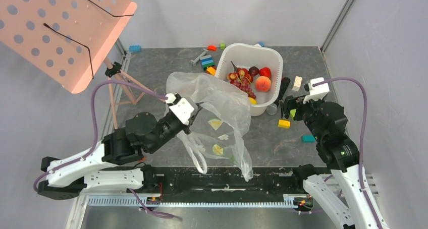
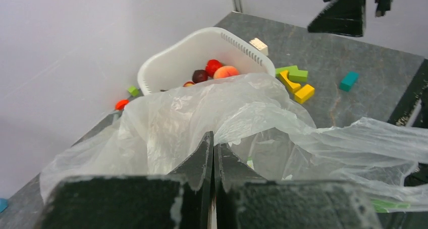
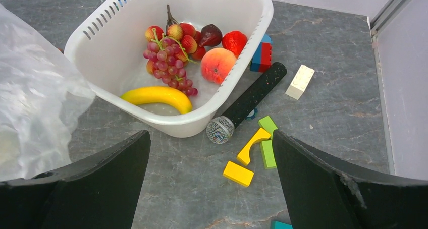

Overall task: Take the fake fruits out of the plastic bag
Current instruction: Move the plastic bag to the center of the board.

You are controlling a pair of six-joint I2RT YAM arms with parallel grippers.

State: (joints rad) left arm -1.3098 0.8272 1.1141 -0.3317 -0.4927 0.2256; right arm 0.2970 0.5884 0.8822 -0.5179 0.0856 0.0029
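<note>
The clear plastic bag (image 1: 222, 100) hangs lifted from my left gripper (image 1: 194, 119), next to the white basin (image 1: 275, 57). In the left wrist view the jaws (image 2: 213, 143) are shut tight on the bag's film (image 2: 202, 108). Pale wedges (image 1: 215, 123) show through the bag. In the basin lie the grape bunch (image 3: 169, 62), peach (image 3: 218, 65), red apple (image 3: 234, 41), dark plum (image 3: 211, 35) and a yellow banana-shaped piece (image 3: 157, 95). My right gripper (image 3: 211, 135) is open and empty above the table, right of the basin (image 1: 285, 105).
A black microphone (image 3: 247, 103) leans by the basin's right side. Yellow and green blocks (image 3: 252, 148) and a teal block (image 1: 308, 138) lie near my right gripper. More blocks (image 1: 207, 61) lie behind the basin. A pink perforated stand (image 1: 60, 27) is at the far left.
</note>
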